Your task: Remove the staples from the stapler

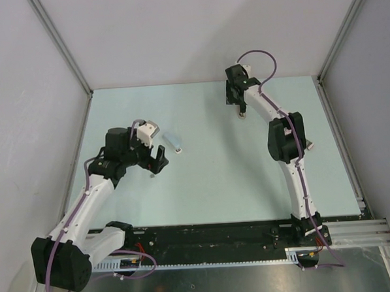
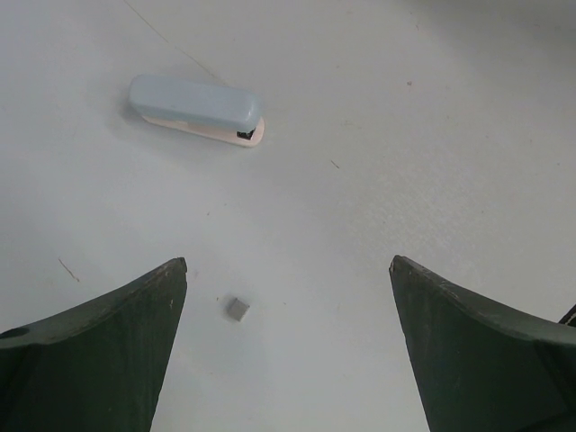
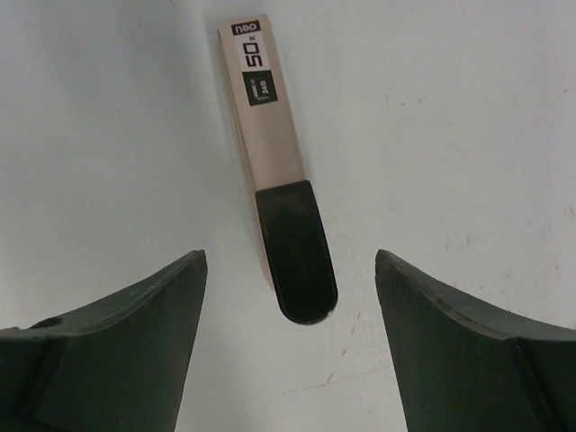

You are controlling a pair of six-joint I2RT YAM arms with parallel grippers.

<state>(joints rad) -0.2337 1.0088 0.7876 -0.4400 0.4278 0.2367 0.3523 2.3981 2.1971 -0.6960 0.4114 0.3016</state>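
Note:
The stapler [image 3: 283, 202] is a slim bar, beige with a black rounded end and a "50" label. It lies flat on the table, its black end pointing between my right fingers; it also shows in the top view [image 1: 242, 115]. My right gripper [image 3: 290, 270] is open just short of that end, not touching it, at the table's far side [image 1: 241, 107]. One tiny grey staple piece [image 2: 237, 309] lies on the table near my left finger [image 2: 108, 342]. My left gripper [image 2: 288, 270] is open and empty above it [image 1: 158, 162].
A small light-blue stapler-shaped item with a cream base [image 2: 196, 110] lies on the table beyond the left gripper, also in the top view [image 1: 174, 140]. Grey walls enclose the pale table [image 1: 210, 184] on three sides.

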